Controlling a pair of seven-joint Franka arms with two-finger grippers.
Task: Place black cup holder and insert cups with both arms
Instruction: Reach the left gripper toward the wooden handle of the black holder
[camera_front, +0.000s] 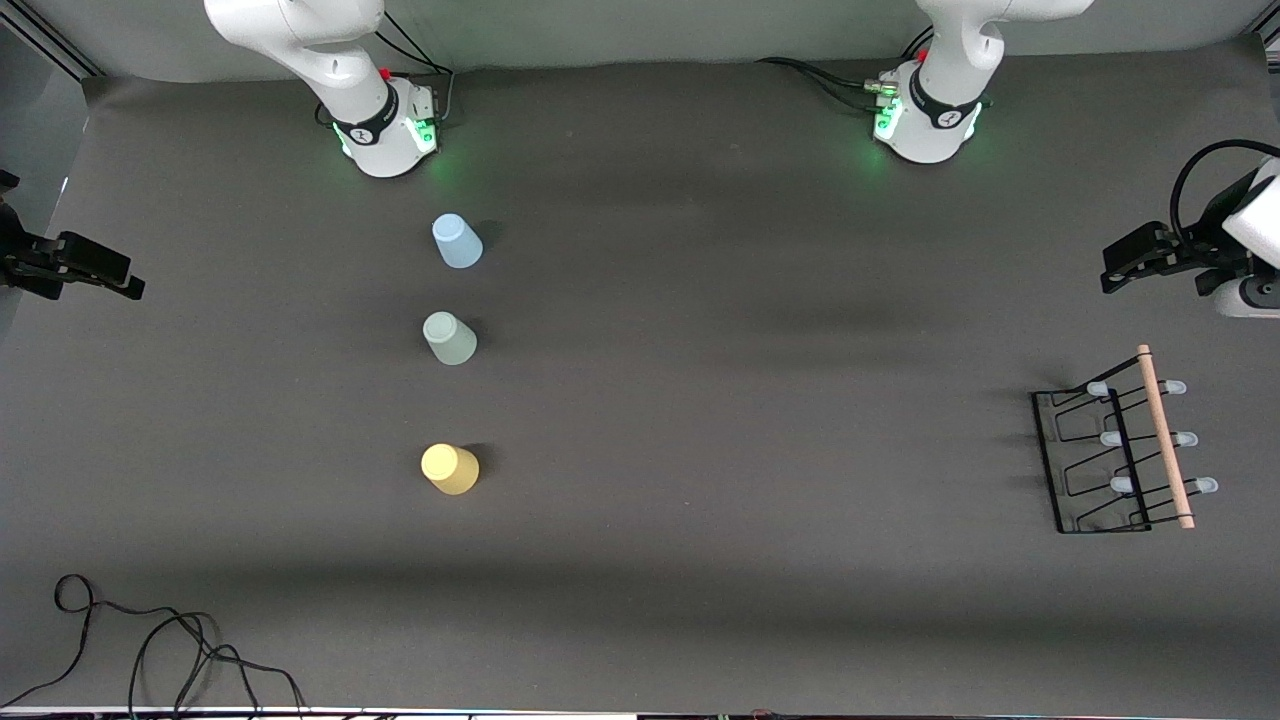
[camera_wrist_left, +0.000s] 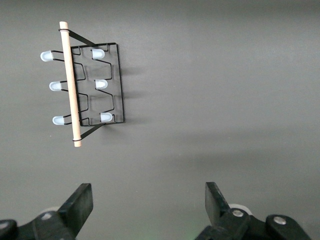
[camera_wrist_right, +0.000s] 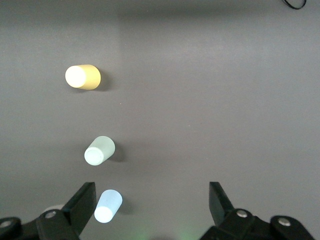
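Observation:
The black cup holder (camera_front: 1115, 460) stands on the table at the left arm's end, its wooden rod (camera_front: 1165, 435) on top; it also shows in the left wrist view (camera_wrist_left: 95, 85). Three cups stand upside down in a row toward the right arm's end: light blue (camera_front: 457, 242) nearest the bases, grey-green (camera_front: 450, 338), and yellow (camera_front: 450, 469) nearest the front camera. They show in the right wrist view as yellow (camera_wrist_right: 83, 77), grey-green (camera_wrist_right: 99, 150) and blue (camera_wrist_right: 108, 206). My left gripper (camera_front: 1118, 268) (camera_wrist_left: 148, 205) is open and empty, high over the table's end. My right gripper (camera_front: 120, 280) (camera_wrist_right: 151, 205) is open and empty over the right arm's end.
The two arm bases (camera_front: 385, 125) (camera_front: 925, 115) stand with green lights at the table's back edge. Loose black cables (camera_front: 150, 640) lie at the front corner toward the right arm's end. The dark mat (camera_front: 760, 400) spreads between the cups and the holder.

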